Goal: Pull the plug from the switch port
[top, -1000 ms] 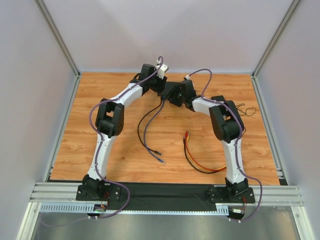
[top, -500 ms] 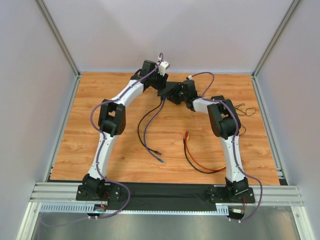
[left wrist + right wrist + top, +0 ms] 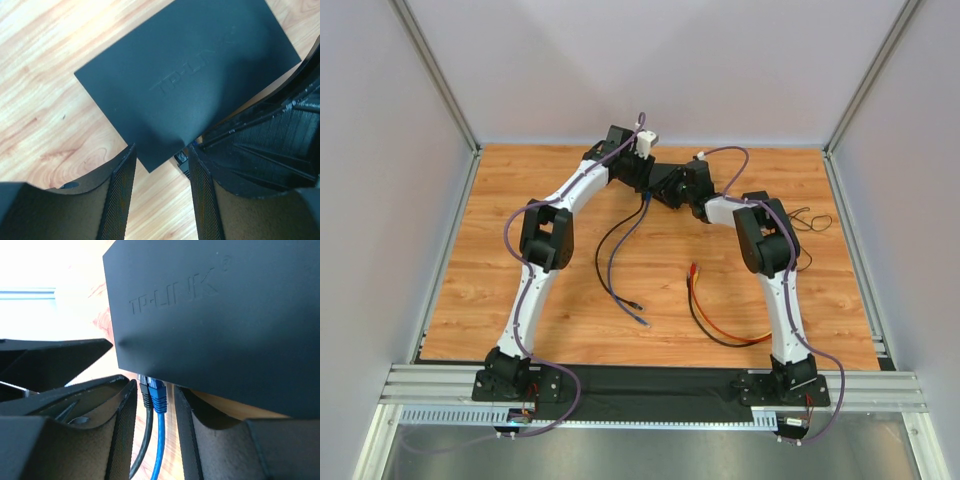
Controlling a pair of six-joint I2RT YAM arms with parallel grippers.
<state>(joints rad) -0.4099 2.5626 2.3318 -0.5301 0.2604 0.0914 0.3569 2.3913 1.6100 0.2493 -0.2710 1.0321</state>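
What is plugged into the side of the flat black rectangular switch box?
A blue cable plug and a black cable plug sit side by side in the edge of the black switch box. The sockets themselves are hidden beneath its top.

Matte black switch (image 3: 190, 85) with 1 blue plug (image 3: 158, 394) and 1 black plug (image 3: 145, 391), on orange-brown wood.

The switch is plain black, its raised lettering the same black as the lid. The blue plug runs into a blue cable (image 3: 158, 450), and the black plug into a black cable (image 3: 142, 450). The table (image 3: 560, 290) shows warm orange-brown wood grain with darker streaks. The left gripper (image 3: 161, 149) and right gripper (image 3: 155, 390) are black, and the left one's pads (image 3: 120, 200) carry a fine mesh pattern. The left arm (image 3: 532, 290) and right arm (image 3: 784, 305) are white with black joints, each trailed by purple wiring (image 3: 506, 235). A bundle of red, orange and black leads (image 3: 720, 336) lies on the wood. The walls (image 3: 620, 70) are pale grey and the rail (image 3: 430, 385) is silver.
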